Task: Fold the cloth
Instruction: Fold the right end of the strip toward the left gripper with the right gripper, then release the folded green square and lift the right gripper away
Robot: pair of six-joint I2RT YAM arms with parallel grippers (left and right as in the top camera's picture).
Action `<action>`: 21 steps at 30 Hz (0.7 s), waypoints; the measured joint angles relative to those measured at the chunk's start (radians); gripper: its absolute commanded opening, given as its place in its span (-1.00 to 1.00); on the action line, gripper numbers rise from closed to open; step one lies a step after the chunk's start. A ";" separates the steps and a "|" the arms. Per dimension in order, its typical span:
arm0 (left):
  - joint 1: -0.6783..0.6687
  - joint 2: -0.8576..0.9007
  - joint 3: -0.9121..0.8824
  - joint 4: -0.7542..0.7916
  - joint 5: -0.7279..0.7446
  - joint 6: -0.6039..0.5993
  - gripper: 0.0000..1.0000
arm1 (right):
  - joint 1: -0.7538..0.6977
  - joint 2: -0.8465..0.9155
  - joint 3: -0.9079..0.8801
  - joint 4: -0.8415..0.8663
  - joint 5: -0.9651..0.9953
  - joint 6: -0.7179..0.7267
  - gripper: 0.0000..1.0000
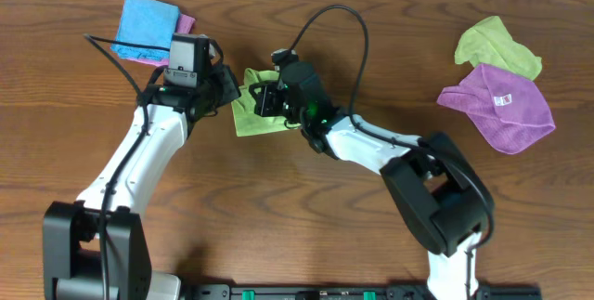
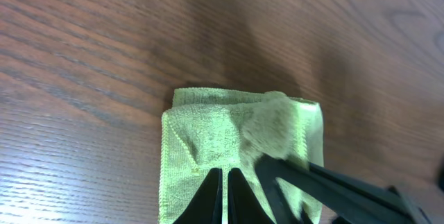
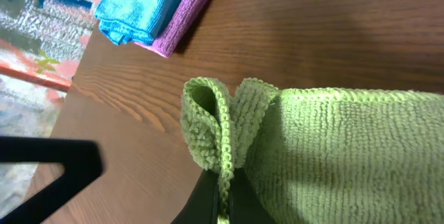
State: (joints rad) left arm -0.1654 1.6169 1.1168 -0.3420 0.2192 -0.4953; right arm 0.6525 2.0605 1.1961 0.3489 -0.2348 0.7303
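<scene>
**Wood-grain table, green cloth caught between two pincers**

Brown wooden table fills every view. The cloth lies folded just left of centre, between the two arms. The right gripper is closed on a doubled-over hem of the cloth, which curls up out of the jaws. The left gripper is closed too, its tips raised over the cloth; whether a layer is nipped cannot be told. At the far left, a folded blue cloth sits on a folded pink cloth. At the far right, a crumpled green cloth touches a purple cloth.
</scene>
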 measured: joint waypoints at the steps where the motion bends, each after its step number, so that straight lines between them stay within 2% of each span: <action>1: 0.001 -0.006 0.000 -0.003 -0.003 0.002 -0.88 | 0.002 0.013 0.012 0.000 0.000 0.000 -0.97; 2: 0.003 -0.011 0.000 -0.007 -0.006 0.003 -0.88 | 0.004 0.024 0.022 0.000 0.000 0.000 -0.93; 3: 0.004 -0.016 0.000 -0.011 -0.010 0.003 -0.88 | 0.006 0.034 0.031 0.000 0.002 0.000 -0.67; 4: 0.005 -0.020 0.000 -0.015 -0.010 0.004 -0.88 | 0.009 0.040 0.037 0.000 0.003 0.002 -0.49; 8: 0.010 -0.026 0.000 -0.027 -0.017 0.006 -0.88 | 0.027 0.046 0.040 0.012 -0.001 -0.002 -0.05; 10: 0.016 -0.026 0.000 -0.031 -0.017 0.006 -0.88 | 0.038 0.046 0.041 0.035 -0.031 -0.005 0.07; 14: 0.037 -0.029 0.000 -0.037 -0.018 0.006 -0.86 | 0.043 0.046 0.049 0.076 -0.119 -0.007 0.13; 15: 0.042 -0.031 0.000 -0.038 -0.018 0.007 -0.81 | 0.043 0.046 0.050 0.075 -0.130 -0.007 0.13; 19: 0.060 -0.041 0.000 -0.047 -0.018 0.018 -0.34 | 0.040 0.046 0.050 0.055 -0.161 -0.012 0.26; 21: 0.067 -0.053 0.000 -0.057 -0.018 0.020 -0.01 | 0.032 0.045 0.051 0.033 -0.171 -0.024 0.29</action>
State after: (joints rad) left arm -0.0986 1.5635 1.1172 -0.3992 0.2012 -0.4751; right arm 0.6849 2.1056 1.2469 0.3820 -0.4057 0.7063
